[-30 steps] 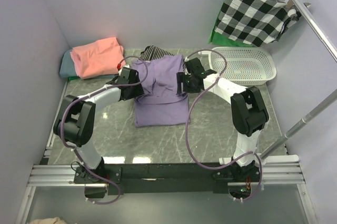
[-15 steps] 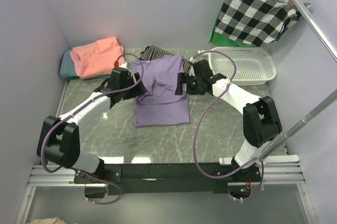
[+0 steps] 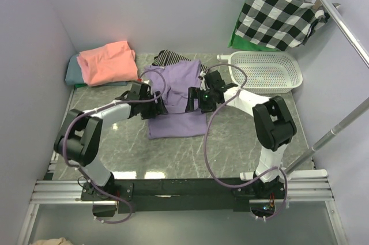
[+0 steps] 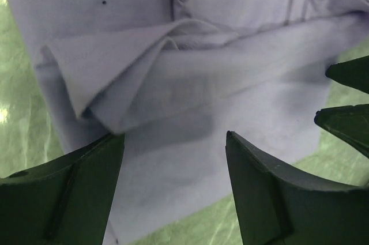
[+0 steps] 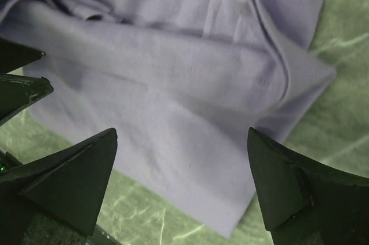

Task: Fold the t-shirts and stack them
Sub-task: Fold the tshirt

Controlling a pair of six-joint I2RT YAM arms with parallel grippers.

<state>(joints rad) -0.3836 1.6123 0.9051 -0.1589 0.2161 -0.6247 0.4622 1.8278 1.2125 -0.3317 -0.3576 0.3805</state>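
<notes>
The lavender-purple t-shirt (image 3: 179,92) lies partly folded mid-table, a fold running across its middle, with loose folds at the sides. My left gripper (image 3: 157,107) hovers over its left edge, open and holding nothing; the left wrist view shows the shirt (image 4: 190,83) between its spread fingers (image 4: 75,199). My right gripper (image 3: 192,101) hangs open over the right edge, empty, with the cloth (image 5: 173,83) below its gap (image 5: 181,132). The salmon-pink t-shirt (image 3: 106,61) lies folded on the grey-teal one (image 3: 71,73) at the far left.
A striped cloth (image 3: 171,57) lies behind the lavender shirt. A white basket (image 3: 271,73) stands at the far right. The checked cloth on its hanger (image 3: 279,17) hangs from a rail (image 3: 337,11) above it, and a slanted pole (image 3: 337,129) crosses the right side.
Both grippers opened wider over the lavender shirt. Both have moved nearer and toward each other.
</notes>
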